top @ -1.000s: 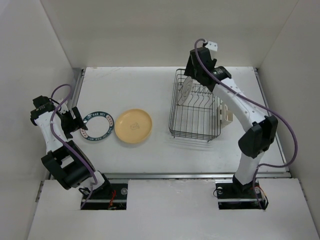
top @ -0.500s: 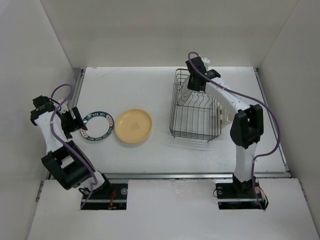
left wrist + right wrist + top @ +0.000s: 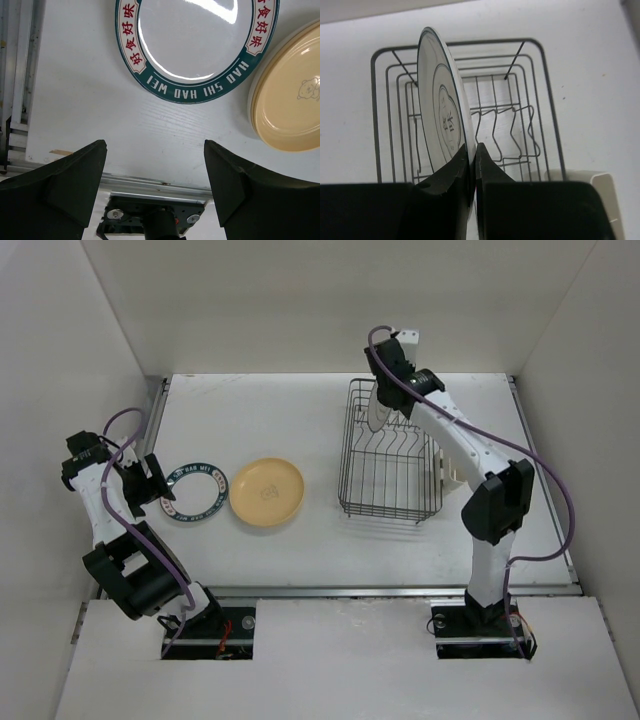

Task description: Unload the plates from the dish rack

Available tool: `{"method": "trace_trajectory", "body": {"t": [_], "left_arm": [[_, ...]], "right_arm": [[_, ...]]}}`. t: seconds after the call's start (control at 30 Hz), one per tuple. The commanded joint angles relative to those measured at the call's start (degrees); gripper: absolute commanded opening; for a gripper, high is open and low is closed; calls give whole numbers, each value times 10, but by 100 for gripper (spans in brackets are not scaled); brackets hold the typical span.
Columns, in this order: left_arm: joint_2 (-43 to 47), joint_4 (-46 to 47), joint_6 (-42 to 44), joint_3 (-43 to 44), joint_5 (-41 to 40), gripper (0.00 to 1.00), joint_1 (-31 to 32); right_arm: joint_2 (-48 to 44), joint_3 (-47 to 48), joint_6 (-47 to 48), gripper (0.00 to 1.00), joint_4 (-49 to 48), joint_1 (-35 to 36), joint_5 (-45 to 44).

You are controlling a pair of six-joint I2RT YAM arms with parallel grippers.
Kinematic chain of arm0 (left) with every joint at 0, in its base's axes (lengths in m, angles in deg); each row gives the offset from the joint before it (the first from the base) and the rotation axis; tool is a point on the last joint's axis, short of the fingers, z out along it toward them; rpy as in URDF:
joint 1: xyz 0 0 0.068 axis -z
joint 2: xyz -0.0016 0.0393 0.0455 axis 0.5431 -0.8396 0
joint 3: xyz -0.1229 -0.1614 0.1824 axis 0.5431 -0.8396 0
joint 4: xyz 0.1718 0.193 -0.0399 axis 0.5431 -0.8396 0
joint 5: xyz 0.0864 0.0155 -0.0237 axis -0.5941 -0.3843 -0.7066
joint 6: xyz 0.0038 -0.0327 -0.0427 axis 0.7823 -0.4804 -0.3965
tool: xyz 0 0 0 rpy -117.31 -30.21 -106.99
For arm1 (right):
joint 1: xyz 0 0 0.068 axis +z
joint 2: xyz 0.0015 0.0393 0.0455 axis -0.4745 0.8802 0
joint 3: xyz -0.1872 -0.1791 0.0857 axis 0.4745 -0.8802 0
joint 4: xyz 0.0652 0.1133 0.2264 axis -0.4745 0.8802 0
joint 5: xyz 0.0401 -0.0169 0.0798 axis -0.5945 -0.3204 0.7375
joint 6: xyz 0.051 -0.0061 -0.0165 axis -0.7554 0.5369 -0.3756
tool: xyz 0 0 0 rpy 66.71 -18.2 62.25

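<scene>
R fingers (image 3: 452, 176) are clenched on the rim of the ringed plate (image 3: 439, 117), one finger on each face. The plate stands on edge, nearly edge-on to the wrist cam, its flat plane running straight away from the fingers toward the rack (image 3: 395, 475) beneath; that's the relation that counts: the grip is on the rim nearest the wrist and the rest of the plate reaches down over the rack's far-left corner, so the way out looks to be up along the plate's own plane, not sideways across the prongs (image 3: 496, 131); can't tell whether its lower edge is clear of the wires or seated between them, prob. partly raised; no other plate shows in the rack; lettered plate (image 3: 195, 45) and yellow plate (image 3: 292, 100) lie flat on the tabletop (image 3: 300, 410) to the left, just beside each other and well apart from the rack; L fingers (image 3: 75, 180) are spread wide w/ nothing between them, hovering just short of the lettered plate's rim; R arm is the one at the rack and L arm is far off, so the lift is R's job; the move needs the plate raised clear of the wires, then tipped flat and carried left toward the other two; main risk is the rim catching a wire if the wrist twists.
</scene>
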Motion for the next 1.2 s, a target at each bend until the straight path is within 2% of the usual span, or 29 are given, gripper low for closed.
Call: {"method": "trace_trajectory", "body": {"t": [0.0,0.13,0.23,0.27,0.33,0.37,0.4,0.47,0.5,0.53,0.6,0.77,0.87,1.0,1.1,1.17], "left_arm": [[20,-3,5,13,-1,76,3],[20,-9,12,13,9,76,3],[25,-24,37,19,48,76,3],[25,-30,45,31,90,76,9],[25,-55,63,42,136,76,18],[25,-65,88,47,194,78,25],[25,-77,103,58,222,82,25],[25,-115,141,71,270,100,39],[25,-126,173,76,295,100,44],[25,-135,186,81,304,100,49],[25,-142,199,92,322,100,56],[25,-150,222,103,354,100,68],[25,-150,222,98,360,100,79],[13,-137,232,79,352,98,94],[-1,-136,238,71,330,92,111],[-16,-144,244,65,325,85,117]], "right_arm": [[-22,52,47,0,15,8,-98],[-34,52,38,0,33,8,-134],[-91,25,56,0,-15,18,-88],[-107,16,67,0,-36,27,-59],[-148,-12,75,0,-93,44,46],[-158,-23,80,0,-111,50,85],[-164,-33,80,0,-146,58,174],[-164,-63,74,0,-177,65,269],[-156,-73,74,0,-193,65,320],[-144,-85,74,0,-215,70,412],[-105,-92,57,0,-252,90,529],[-28,-106,5,0,-359,121,734],[12,-82,-7,0,-394,145,788],[47,-58,-19,0,-400,161,801],[62,-58,-34,0,-420,167,813],[67,-58,-40,0,-428,167,818]]}}
